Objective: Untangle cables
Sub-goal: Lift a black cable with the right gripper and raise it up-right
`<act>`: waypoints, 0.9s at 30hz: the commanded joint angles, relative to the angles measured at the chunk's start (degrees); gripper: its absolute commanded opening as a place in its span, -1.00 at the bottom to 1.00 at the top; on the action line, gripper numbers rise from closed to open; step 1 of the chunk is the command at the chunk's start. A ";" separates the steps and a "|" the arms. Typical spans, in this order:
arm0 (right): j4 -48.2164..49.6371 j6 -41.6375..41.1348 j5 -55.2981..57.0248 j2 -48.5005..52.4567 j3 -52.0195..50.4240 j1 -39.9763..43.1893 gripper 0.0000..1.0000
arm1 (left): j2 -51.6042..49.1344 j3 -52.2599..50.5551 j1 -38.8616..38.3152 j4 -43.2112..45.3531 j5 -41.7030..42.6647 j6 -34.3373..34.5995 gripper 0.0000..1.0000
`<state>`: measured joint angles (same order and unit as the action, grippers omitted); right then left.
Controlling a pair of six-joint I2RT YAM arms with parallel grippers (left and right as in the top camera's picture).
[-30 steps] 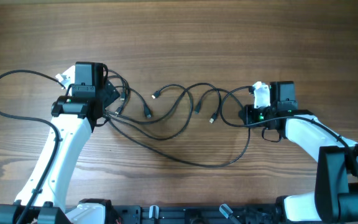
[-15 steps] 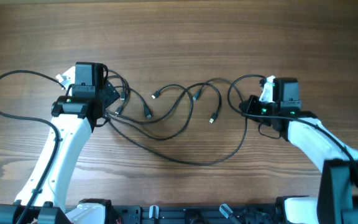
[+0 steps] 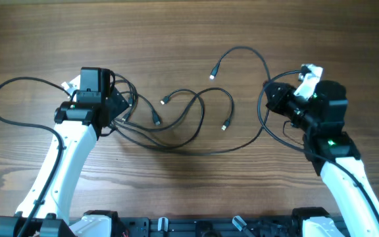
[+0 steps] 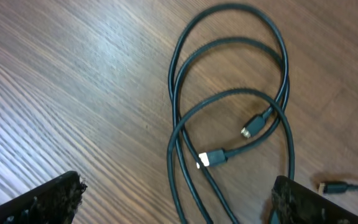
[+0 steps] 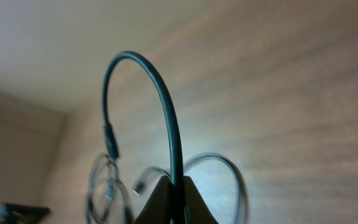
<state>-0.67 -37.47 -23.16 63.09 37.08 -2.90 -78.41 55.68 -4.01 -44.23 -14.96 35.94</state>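
Several thin black cables [image 3: 176, 115] lie looped over each other on the wooden table. My left gripper [image 3: 115, 105] hangs open above the left end of the tangle. In the left wrist view its gripper [image 4: 176, 208] straddles the cable loops [image 4: 229, 99] and two small plugs [image 4: 213, 158] without touching them. My right gripper [image 3: 276, 99] is shut on one cable [image 3: 242, 49], which arches up and back to a free plug [image 3: 214, 74]. The right wrist view shows the gripper [image 5: 176, 190] pinching that cable [image 5: 166, 106] tightly.
A long cable loop [image 3: 5, 99] spreads out to the far left of the left arm. One strand [image 3: 209, 150] sags toward the near side between the arms. The arm bases [image 3: 176, 227] line the near table edge.
The right gripper has lifted and tilted up with its cable, drawing that cable's plug end out of the middle tangle toward the far side. The left arm stayed still.
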 commanded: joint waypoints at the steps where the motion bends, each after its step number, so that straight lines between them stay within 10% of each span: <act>1: 2.64 -3.74 -0.92 -3.23 -0.17 -0.02 -0.91 | 0.72 0.48 0.09 -0.13 11.06 -9.88 1.00; 9: 3.15 -4.09 -0.70 -3.30 -0.17 -0.02 -0.91 | 0.74 0.48 -5.27 -1.51 25.94 -30.99 1.00; 27: 17.46 -19.96 -9.84 -3.32 -0.17 -0.02 -0.91 | 0.72 0.48 -22.53 7.39 26.36 -50.05 1.00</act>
<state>15.57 -52.45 -32.60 60.36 36.91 -2.90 -78.41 55.68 -25.67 -37.10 10.59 -8.03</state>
